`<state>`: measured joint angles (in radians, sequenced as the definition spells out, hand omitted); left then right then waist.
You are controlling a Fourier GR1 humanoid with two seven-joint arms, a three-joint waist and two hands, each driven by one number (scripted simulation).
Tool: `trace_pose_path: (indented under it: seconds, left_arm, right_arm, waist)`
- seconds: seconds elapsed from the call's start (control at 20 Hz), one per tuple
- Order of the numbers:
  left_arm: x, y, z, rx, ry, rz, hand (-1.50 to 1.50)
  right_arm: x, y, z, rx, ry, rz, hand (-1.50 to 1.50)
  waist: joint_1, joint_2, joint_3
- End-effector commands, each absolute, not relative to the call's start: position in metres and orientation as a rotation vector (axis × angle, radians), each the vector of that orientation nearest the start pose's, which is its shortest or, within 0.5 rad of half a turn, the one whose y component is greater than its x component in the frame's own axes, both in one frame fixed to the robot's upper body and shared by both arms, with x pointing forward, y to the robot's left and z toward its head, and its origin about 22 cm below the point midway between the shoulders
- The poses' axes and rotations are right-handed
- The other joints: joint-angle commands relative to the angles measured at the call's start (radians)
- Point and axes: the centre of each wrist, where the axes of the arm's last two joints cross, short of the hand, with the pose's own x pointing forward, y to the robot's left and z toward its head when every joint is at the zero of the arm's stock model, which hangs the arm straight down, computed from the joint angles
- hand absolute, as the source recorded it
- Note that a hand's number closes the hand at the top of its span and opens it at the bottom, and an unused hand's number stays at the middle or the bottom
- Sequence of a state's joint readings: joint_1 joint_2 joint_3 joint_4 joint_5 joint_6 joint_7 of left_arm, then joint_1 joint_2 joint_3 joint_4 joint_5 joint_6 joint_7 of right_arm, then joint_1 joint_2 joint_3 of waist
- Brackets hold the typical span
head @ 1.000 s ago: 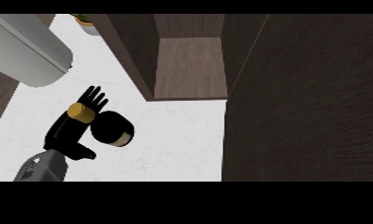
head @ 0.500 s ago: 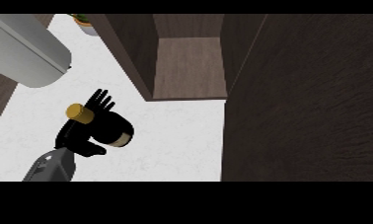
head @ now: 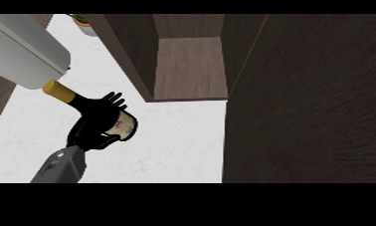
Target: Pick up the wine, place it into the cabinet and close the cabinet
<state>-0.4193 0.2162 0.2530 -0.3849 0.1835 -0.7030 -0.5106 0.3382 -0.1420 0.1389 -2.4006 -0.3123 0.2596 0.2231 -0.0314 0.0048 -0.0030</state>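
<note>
1. The wine (head: 99, 114) is leaning against the open left hand (head: 94, 129), on the counter's left part; the hand's fingers stick out straight past the dark body, so it is not yet grasping the bottle
2. The bottle lies tilted, not upright: its long axis runs from the gold-capped neck at the upper left down to the base at the lower right, and the base end faces the cabinet (head: 187, 68)
3. The relation the coming move turns on: the cabinet's open bay lies up and to the right of the bottle, near but apart from it, with the bay's left wall between the two; I judge the bottle must travel right and forward past that wall before it can go in
4. Only the left hand shows, coming in from the lower left edge on its grey forearm; the right hand is not in view, so the left is the one placed to do the carrying
5. The bay's wooden floor shows nothing on it; the wide dark panel (head: 301, 100) filling the right side looks like the open door, though I cannot be sure of that
6. The counter is white and marbled; a large pale grey object (head: 29, 53) sits at its upper left corner, just beside the bottle's neck, and a small plant (head: 83, 22) stands at the far edge
</note>
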Motion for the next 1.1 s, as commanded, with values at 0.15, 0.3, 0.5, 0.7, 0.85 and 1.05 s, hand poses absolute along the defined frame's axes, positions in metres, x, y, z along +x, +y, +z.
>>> trace_pose_path:
  seconds: [0.15,0.3,0.5,0.7,0.85,1.05]
  left_arm:
    - [0.269,0.299,-0.142,-0.841,-1.350,0.114,1.50]
    - [0.285,0.305,-0.128,-0.816,-1.383,0.047,1.50]
    - [0.268,0.292,-0.135,-0.639,-1.552,-0.019,1.50]
    - [0.246,0.304,-0.143,-0.301,-1.655,0.087,1.50]
    - [0.229,0.298,-0.150,-0.177,-1.715,0.129,1.50]
    - [0.243,0.286,-0.137,-0.023,-1.767,0.026,1.50]
  right_arm:
    - [0.114,-0.241,0.150,0.442,-1.869,0.270,-1.50]
    - [0.107,-0.229,0.160,0.448,-1.881,0.245,-1.50]
    - [0.111,-0.237,0.156,0.429,-1.882,0.262,-1.50]
    - [0.122,-0.236,0.143,0.382,-1.870,0.243,-1.50]
    - [0.114,-0.230,0.150,0.386,-1.875,0.241,-1.50]
    - [0.102,-0.233,0.163,0.409,-1.865,0.246,-1.50]
  waist:
    - [-0.004,0.001,0.000]
    - [-0.006,0.001,-0.001]
    - [0.008,-0.003,0.000]
    - [0.034,-0.009,0.003]
    - [0.034,-0.010,0.003]
    - [0.027,-0.010,0.003]
